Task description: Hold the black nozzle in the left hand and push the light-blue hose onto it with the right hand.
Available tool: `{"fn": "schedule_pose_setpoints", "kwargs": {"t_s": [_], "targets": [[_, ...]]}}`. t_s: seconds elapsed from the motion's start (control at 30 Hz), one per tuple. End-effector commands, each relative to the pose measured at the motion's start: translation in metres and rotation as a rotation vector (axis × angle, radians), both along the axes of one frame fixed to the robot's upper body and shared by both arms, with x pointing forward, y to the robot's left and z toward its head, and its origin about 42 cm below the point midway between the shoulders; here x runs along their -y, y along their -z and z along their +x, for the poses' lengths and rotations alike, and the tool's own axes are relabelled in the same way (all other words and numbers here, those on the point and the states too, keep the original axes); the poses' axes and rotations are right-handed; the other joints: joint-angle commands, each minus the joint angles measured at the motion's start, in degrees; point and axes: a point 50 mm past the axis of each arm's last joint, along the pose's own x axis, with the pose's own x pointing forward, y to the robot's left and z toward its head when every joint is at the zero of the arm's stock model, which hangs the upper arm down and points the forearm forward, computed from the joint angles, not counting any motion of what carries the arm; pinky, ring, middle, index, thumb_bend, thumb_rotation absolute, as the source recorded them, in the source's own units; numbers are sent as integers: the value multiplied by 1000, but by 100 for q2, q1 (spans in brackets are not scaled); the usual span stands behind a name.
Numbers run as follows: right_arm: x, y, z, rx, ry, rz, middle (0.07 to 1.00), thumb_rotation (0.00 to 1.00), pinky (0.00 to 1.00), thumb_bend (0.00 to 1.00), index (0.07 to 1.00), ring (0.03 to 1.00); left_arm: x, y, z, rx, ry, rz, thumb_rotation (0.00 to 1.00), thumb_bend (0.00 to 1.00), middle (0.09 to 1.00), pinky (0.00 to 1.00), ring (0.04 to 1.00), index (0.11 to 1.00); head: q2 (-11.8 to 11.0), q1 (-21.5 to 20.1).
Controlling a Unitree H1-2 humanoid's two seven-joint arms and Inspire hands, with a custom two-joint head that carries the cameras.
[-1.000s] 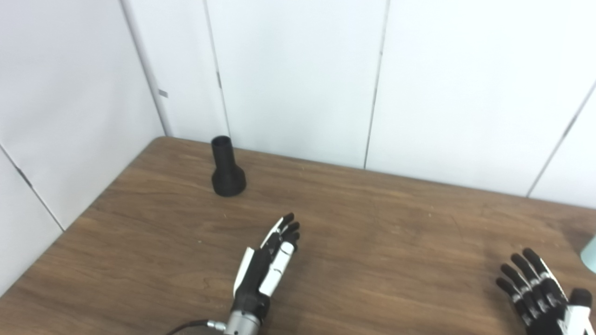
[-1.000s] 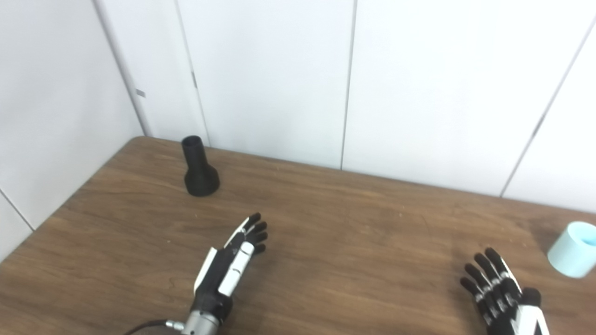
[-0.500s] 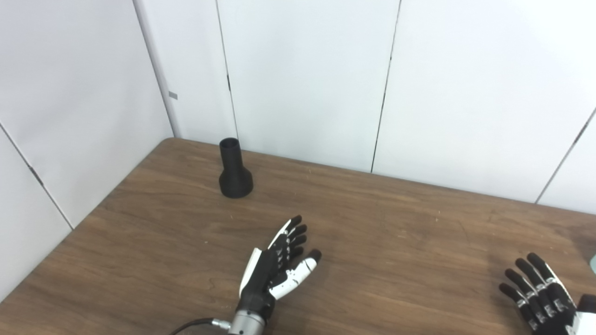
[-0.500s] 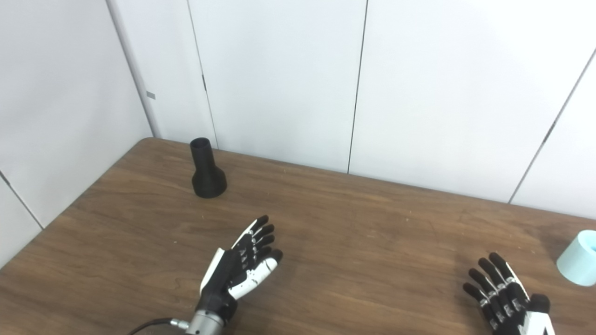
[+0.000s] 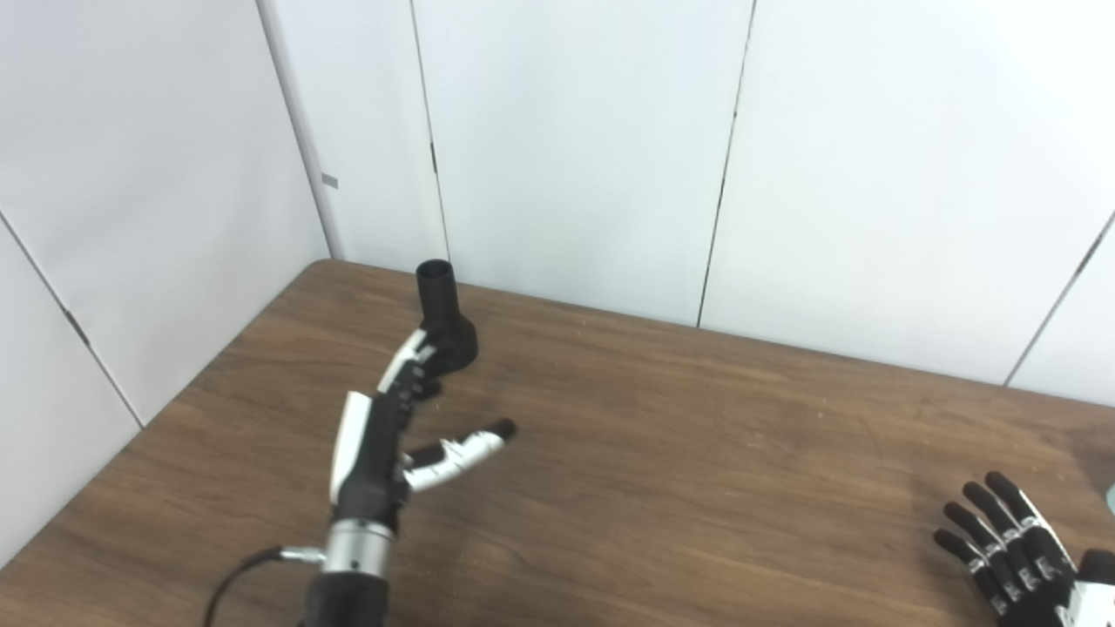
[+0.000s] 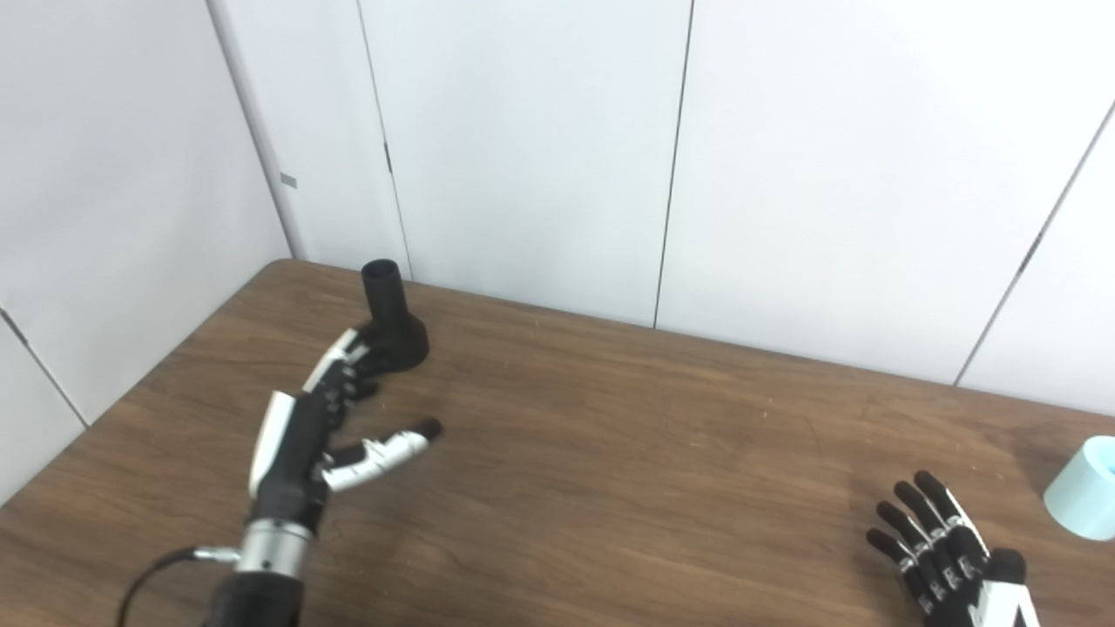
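If the left hand (image 5: 383,427) — partly open, holding nothing — bumps the upright black nozzle (image 5: 442,315), it could tip over. Far away, the right hand (image 6: 945,557) lies open and empty near the light-blue hose (image 6: 1083,476).

Legible text, labels, brands, numbers, signs: none in either view. The nozzle (image 5: 442,315), the hose (image 6: 1081,489), the left hand (image 5: 389,424), the right hand (image 6: 951,559), the table (image 5: 697,453) and the wall panels (image 5: 575,148) carry no readable marking. One small grey tag (image 5: 329,180) sits on a panel seam at the left; too small to tell whether it bears any writing.
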Motion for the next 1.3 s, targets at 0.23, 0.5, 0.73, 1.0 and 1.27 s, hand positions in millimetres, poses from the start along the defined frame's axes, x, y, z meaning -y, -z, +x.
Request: {"fn": "schedule_pose_setpoints", "kwargs": {"t_s": [0.23, 0.5, 0.73, 1.0, 1.27], "targets": [[6, 24, -6, -55, 6, 10, 877, 1000, 751, 631, 887, 838, -40, -19, 28, -6, -147, 118, 182, 775, 905, 924, 928, 856, 9, -22], [5, 21, -2, -39, -6, 6, 876, 1000, 748, 569, 880, 841, -75, -20, 64, -116, -154, 245, 235, 851, 969, 948, 983, 897, -2, -14], [6, 23, -2, -36, -11, 1, 873, 1000, 740, 577, 880, 840, -103, -19, 102, -247, -161, 386, 306, 924, 976, 992, 998, 931, 0, -31], [8, 23, -5, -39, -10, 1, 872, 1000, 739, 588, 879, 839, -119, -17, 132, -319, -146, 398, 330, 943, 976, 1000, 1000, 930, 26, -110], [8, 23, -8, -47, -1, 2, 864, 1000, 741, 611, 866, 835, -129, -16, 155, -360, -117, 346, 323, 965, 988, 1000, 1000, 925, 39, -100]]}}
